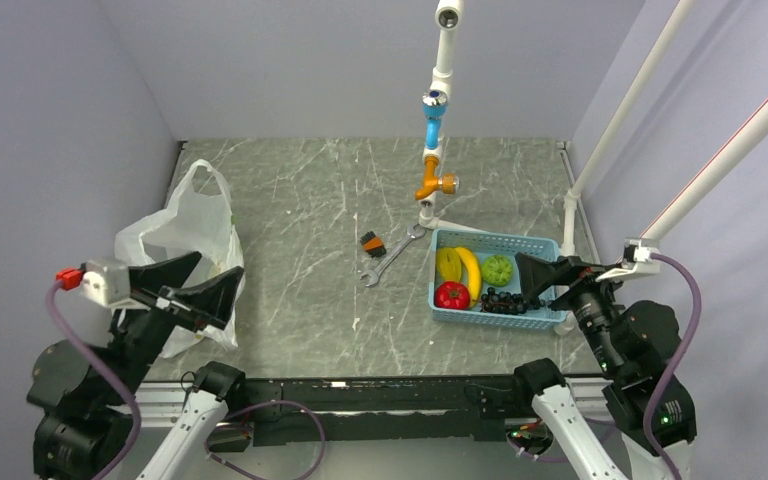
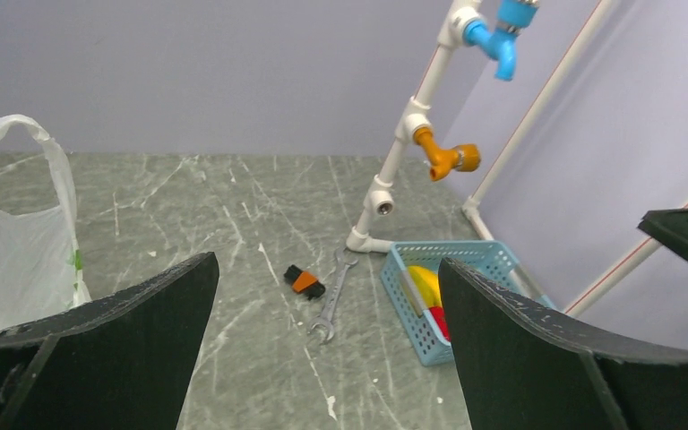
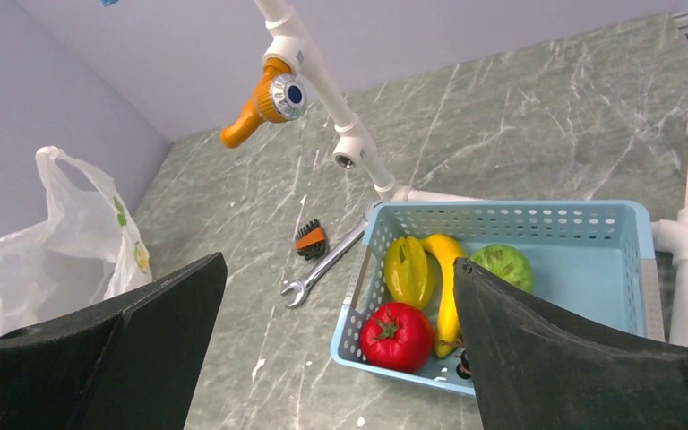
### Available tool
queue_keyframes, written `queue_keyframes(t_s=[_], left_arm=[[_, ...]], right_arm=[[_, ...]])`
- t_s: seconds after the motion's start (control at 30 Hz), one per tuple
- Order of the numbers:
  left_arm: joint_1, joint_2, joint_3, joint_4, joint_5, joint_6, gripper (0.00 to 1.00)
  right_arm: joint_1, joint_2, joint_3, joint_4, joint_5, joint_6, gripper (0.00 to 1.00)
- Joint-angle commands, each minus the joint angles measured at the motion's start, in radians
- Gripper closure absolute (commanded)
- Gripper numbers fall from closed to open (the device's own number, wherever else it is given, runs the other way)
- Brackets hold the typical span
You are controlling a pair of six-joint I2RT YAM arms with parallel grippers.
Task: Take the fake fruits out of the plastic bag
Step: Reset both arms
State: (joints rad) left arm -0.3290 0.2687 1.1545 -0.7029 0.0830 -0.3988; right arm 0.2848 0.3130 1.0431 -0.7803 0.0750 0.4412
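The plastic bag (image 1: 185,225) stands on the left side of the counter (image 1: 310,200), slack and crumpled, with one loop handle raised. The fake fruits are not with it: they lie together in a light blue slotted basket (image 1: 490,238) on the right side, well apart from the bag. In the basket the yellow oval fruit (image 1: 449,264) lies at the left with the banana (image 1: 469,270) just beside it. The green bumpy fruit (image 1: 497,269) is to the right of the banana. The red round fruit (image 1: 451,295) is at the near left corner, and the dark grape bunch (image 1: 505,300) is along the near wall. The left claw (image 2: 327,264) is wide open and holds nothing. It hangs at the near side of the bag, but if it touches the bag I cannot tell. The right claw (image 3: 339,264) is also wide open and holds nothing, and it hangs over the right end of the basket. Between bag and basket lie a silver wrench (image 1: 390,258) and a small black and orange object (image 1: 371,243). Behind them stands a white pipe stand (image 1: 432,150) with blue and orange fittings.
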Motion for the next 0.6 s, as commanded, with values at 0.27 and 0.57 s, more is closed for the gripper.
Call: queue_keyframes(t_s=[0.27,0.57], left_arm=[[-0.002,-0.007,0.117,-0.063,0.004,-0.051,0.01],[-0.002,0.047,0.090,-0.034,0.010,-0.071,0.01]], right_arm=[[-0.001,-0.052,0.158,-0.115,0.078,-0.002,0.00],[-0.003,-0.047,0.196,-0.159,0.130,-0.049,0.00]])
